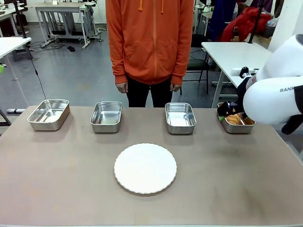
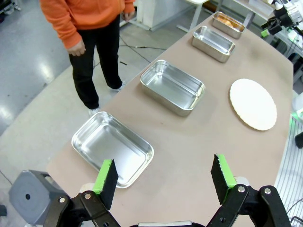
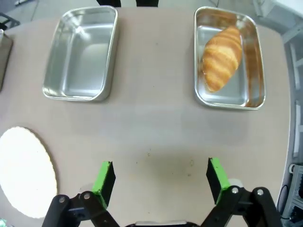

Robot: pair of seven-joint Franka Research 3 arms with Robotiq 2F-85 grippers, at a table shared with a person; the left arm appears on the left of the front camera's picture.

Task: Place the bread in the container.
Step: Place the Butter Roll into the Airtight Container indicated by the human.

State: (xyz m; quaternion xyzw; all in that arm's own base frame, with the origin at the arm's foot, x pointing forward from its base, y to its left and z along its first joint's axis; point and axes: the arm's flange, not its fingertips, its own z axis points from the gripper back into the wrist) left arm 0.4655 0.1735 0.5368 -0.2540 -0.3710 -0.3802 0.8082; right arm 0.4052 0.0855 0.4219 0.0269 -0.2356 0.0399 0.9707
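Lab room, brown table (image 1: 71,189) with four steel pans in a row and a white plate (image 3: 23,170). The croissant (image 3: 221,56) already lies inside the container (image 3: 255,71), ahead and slightly right of the right gripper (image 3: 161,177), whose jaws are spread wide and empty. Left gripper (image 2: 163,177) also wide, holding nothing. Croissant looks light, soft, flaky (crushes easily); best pinched gently across the thick middle, not the tapered tips.
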